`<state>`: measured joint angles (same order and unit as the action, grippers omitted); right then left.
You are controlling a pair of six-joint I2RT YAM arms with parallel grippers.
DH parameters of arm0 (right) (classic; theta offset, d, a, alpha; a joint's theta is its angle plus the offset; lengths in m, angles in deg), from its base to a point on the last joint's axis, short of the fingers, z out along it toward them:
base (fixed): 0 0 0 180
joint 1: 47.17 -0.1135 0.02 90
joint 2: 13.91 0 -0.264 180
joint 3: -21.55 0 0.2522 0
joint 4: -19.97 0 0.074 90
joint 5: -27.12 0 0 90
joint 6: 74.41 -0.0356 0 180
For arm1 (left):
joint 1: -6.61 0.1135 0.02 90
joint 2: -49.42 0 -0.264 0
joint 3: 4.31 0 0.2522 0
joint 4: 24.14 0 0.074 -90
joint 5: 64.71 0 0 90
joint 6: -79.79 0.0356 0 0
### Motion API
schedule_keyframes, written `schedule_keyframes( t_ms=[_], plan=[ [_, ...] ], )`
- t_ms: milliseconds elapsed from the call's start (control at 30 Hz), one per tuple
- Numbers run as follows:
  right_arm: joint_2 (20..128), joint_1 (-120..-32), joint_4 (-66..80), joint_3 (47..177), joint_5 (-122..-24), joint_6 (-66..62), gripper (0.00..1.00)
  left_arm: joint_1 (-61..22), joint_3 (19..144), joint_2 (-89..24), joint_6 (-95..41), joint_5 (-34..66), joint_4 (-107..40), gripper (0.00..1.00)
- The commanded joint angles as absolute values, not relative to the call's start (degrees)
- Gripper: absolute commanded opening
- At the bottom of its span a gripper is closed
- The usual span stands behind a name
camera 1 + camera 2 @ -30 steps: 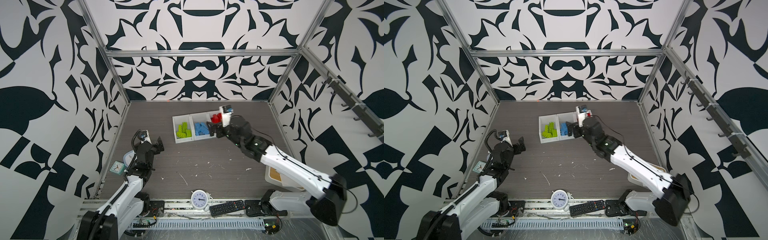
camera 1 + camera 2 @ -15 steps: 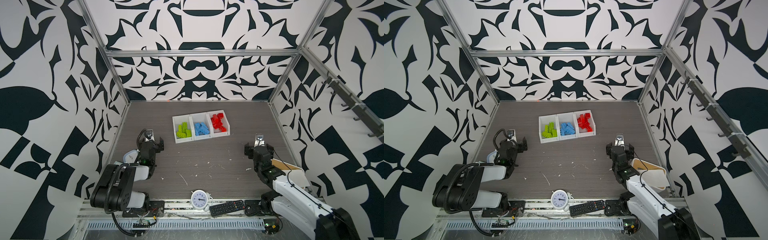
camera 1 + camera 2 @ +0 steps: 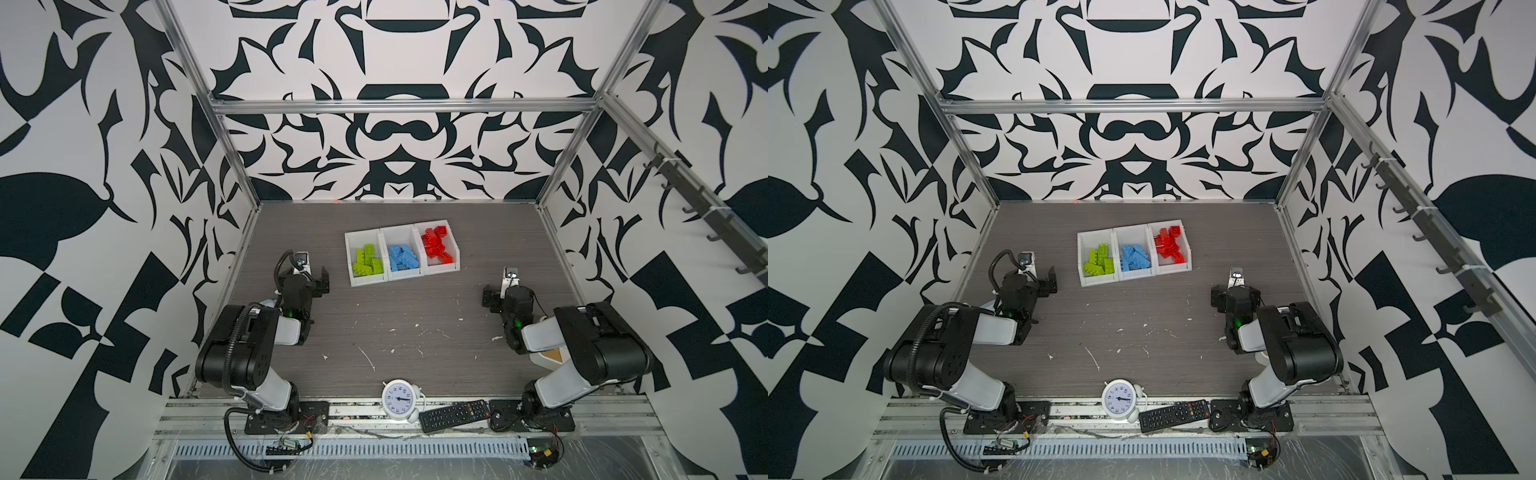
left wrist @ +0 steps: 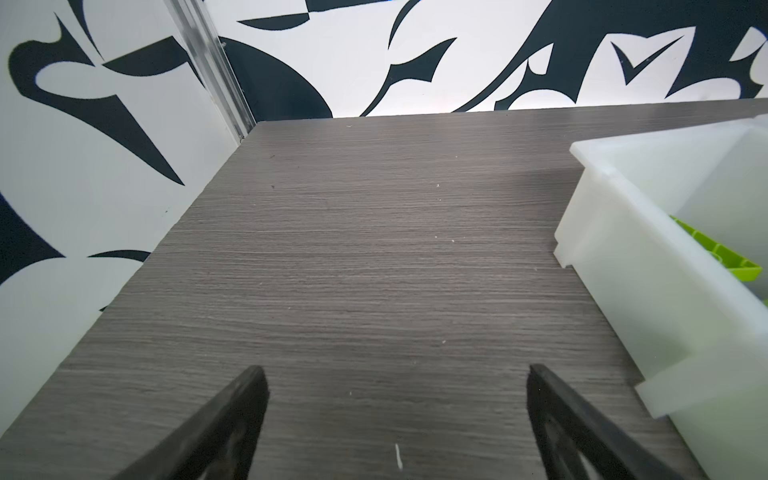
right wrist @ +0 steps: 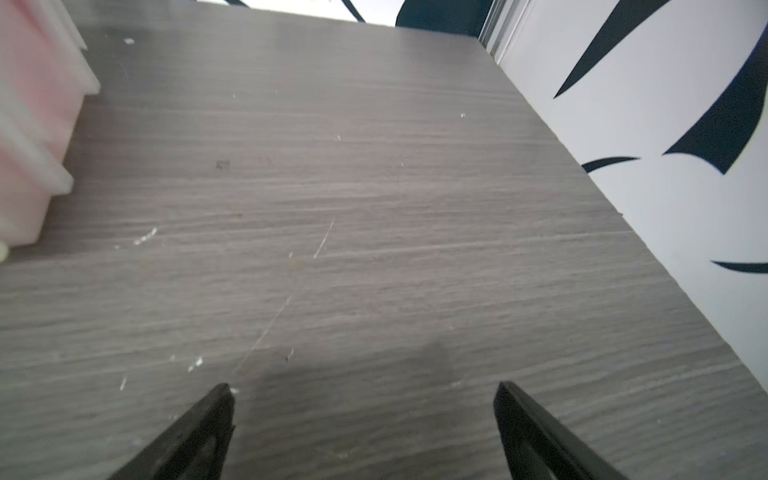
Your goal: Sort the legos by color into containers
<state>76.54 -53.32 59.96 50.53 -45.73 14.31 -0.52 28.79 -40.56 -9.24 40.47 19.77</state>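
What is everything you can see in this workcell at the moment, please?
containers: three joined, white, mid-table toward the back
green legos: several, lime, left container
blue legos: several, light blue, middle container
red legos: several, red, right container
alarm clock: one, white, front table edge
remote control: one, black, right of the clock
bin: one, white with tan top, mostly hidden under right arm
table: one, grey wood-grain
left gripper: one, black, open, empty
right gripper: one, black, open, empty
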Motion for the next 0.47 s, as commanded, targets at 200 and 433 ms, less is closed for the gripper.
schedule_keyframes(
  t_ms=[200,433],
  plan=[
    [75.1,-52.99,60.26,54.69,-44.88,13.5,1.0,-0.33,29.05,-40.79,-8.77,39.95,19.4,1.0],
    [75.04,-53.04,60.25,54.73,-44.86,13.56,1.0,0.28,29.31,-40.67,-9.49,39.1,18.86,1.0]
  ],
)
